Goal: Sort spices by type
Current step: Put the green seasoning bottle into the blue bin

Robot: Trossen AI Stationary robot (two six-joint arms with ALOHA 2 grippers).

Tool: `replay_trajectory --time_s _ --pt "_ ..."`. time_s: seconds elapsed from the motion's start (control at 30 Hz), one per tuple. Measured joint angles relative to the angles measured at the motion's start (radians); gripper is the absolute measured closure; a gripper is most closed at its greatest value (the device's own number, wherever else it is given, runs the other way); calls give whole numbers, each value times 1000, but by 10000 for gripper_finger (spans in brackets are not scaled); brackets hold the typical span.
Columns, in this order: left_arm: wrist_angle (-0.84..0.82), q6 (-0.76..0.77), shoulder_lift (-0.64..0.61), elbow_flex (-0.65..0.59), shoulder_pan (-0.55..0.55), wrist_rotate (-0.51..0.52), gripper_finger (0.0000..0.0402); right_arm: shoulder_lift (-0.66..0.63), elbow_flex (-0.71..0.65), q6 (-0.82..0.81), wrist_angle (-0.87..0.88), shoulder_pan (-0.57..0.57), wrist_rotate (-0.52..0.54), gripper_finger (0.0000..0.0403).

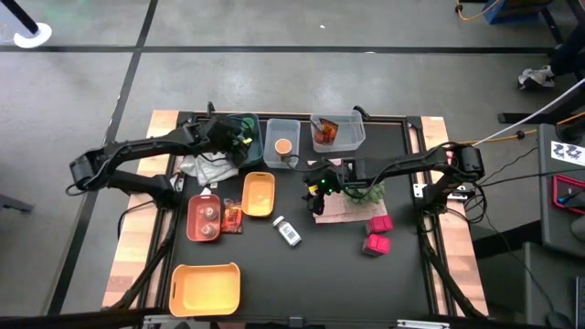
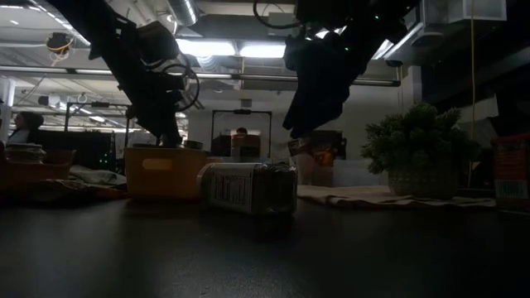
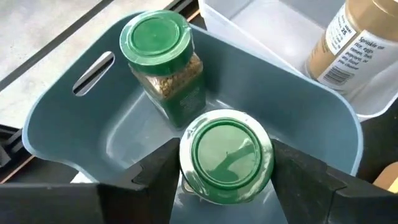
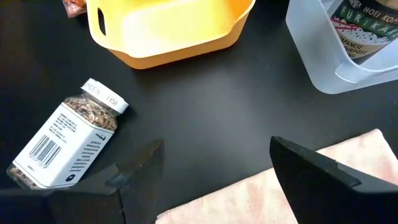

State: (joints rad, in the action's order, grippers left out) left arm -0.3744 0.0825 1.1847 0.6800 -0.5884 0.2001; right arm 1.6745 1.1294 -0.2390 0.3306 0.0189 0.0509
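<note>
In the left wrist view a grey-blue bin (image 3: 68, 143) holds two green-lidded spice jars. One jar (image 3: 163, 62) stands on the bin's floor. The other (image 3: 227, 155) sits between the fingers of my left gripper (image 3: 227, 180), which reaches down into that bin (image 1: 239, 128) at the table's far left. My right gripper (image 4: 214, 180) hangs open over the black tabletop at the pink cloth's (image 4: 261, 199) edge, touching nothing. The white labelled bottle (image 4: 65, 146) lies on its side near it. Two magenta boxes (image 1: 377, 233) lie at the right. My left gripper has the nearer green-lidded jar by its two opposite sides just under the lid (image 3: 186, 180), one finger on each side with no gap showing. The fingers slant down into the bin from the near side. The jar stands about upright, lid up; its base is hidden.
A clear bin beside the grey one holds a tan-lidded bottle (image 3: 351, 43); another clear bin (image 4: 348, 56) holds a red-orange packet. An orange bin (image 4: 168, 31), a red tray with jars (image 1: 205, 219), an orange packet (image 1: 232, 217), a yellow bin (image 1: 206, 288) and a green plant (image 1: 366, 192) stand around.
</note>
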Motion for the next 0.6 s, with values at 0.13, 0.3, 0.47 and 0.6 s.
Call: replay_trajectory --time_s 0.13,0.3,0.47,0.6 --pt "-24 6 3 -5 0 -4 170 0 0 0 0 0 0 113" --pt "-17 23 2 -4 0 -3 155 0 0 0 0 0 0 114" --pt "-14 23 2 -3 0 -3 151 0 0 0 0 0 0 114" --pt "-67 10 2 23 0 -3 151 0 0 0 1 0 -11 114"
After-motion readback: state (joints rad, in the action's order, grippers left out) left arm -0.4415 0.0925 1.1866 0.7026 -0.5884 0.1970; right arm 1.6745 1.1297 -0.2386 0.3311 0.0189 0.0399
